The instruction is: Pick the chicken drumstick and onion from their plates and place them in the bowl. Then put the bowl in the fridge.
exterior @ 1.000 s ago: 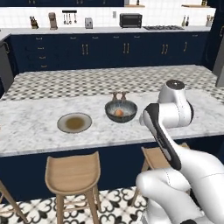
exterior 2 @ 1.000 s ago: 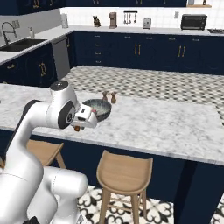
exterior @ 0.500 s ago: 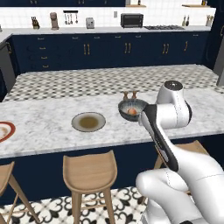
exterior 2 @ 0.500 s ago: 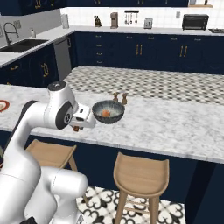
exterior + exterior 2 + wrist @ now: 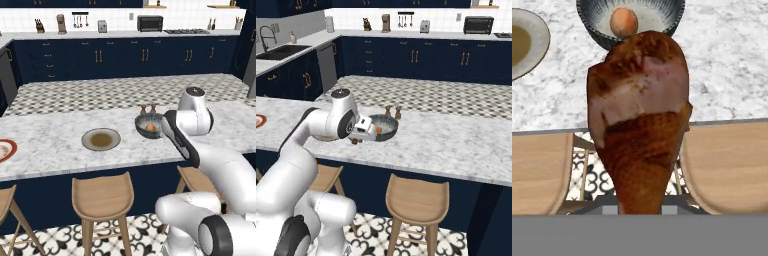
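Observation:
My gripper (image 5: 358, 136) is shut on the chicken drumstick (image 5: 639, 115), which hangs big and brown in the hand view and hides the fingertips. It hovers over the counter's front edge, just short of the bowl (image 5: 632, 20) (image 5: 149, 125) (image 5: 383, 126). The dark speckled bowl holds the onion (image 5: 623, 21) (image 5: 151, 127). The grey-olive plate (image 5: 101, 139) (image 5: 522, 42) lies bare to the bowl's left. The red-rimmed white plate (image 5: 5, 150) (image 5: 258, 121) sits far left on the same counter. The fridge is out of view.
Two small brown shakers (image 5: 148, 108) (image 5: 392, 111) stand just behind the bowl. Wooden stools (image 5: 102, 192) (image 5: 417, 192) (image 5: 727, 165) stand under the marble island's (image 5: 50, 130) front edge. Navy cabinets and a back counter with appliances run along the far wall.
The base drove left along the island a second ago, bringing the red-rimmed plate into view, and has since nearly stopped. The drumstick stays in the gripper by the bowl.

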Available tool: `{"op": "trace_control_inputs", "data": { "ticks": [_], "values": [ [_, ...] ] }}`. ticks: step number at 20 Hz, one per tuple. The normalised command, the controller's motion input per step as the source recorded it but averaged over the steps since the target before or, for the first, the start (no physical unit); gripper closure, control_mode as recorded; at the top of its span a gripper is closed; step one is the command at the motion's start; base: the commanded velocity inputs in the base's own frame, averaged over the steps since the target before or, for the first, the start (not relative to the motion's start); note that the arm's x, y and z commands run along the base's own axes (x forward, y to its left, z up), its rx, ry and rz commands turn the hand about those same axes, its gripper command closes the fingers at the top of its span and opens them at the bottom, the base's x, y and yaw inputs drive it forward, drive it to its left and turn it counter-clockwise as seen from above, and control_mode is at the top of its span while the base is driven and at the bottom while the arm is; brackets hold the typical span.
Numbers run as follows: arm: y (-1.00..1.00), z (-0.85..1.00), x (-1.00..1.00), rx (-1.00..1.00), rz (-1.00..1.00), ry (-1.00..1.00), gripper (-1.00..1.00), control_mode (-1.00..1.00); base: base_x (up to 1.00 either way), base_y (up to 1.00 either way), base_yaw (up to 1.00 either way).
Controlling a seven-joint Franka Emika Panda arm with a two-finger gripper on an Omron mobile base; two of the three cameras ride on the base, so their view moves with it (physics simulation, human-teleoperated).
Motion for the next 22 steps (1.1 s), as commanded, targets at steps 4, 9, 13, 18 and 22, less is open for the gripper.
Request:
{"op": "trace_control_inputs", "data": {
  "ticks": [4,9,13,18,22],
  "values": [
    [-0.38,0.29,1.0,0.06,0.0,0.05,1.0,-1.0,0.0,0.0,0.0],
    [-0.08,-0.02,1.0,0.01,0.0,0.0,1.0,-1.0,0.0,0.0,0.0],
    [0.0,-0.31,0.94,0.0,0.0,0.01,1.0,-1.0,0.0,0.0,0.0],
    [0.08,-0.54,0.93,0.0,0.0,0.0,1.0,-1.0,0.0,0.0,0.0],
    [0.37,-0.69,0.61,0.0,0.0,0.0,1.0,-1.0,0.0,0.0,0.0]
  ]
}}
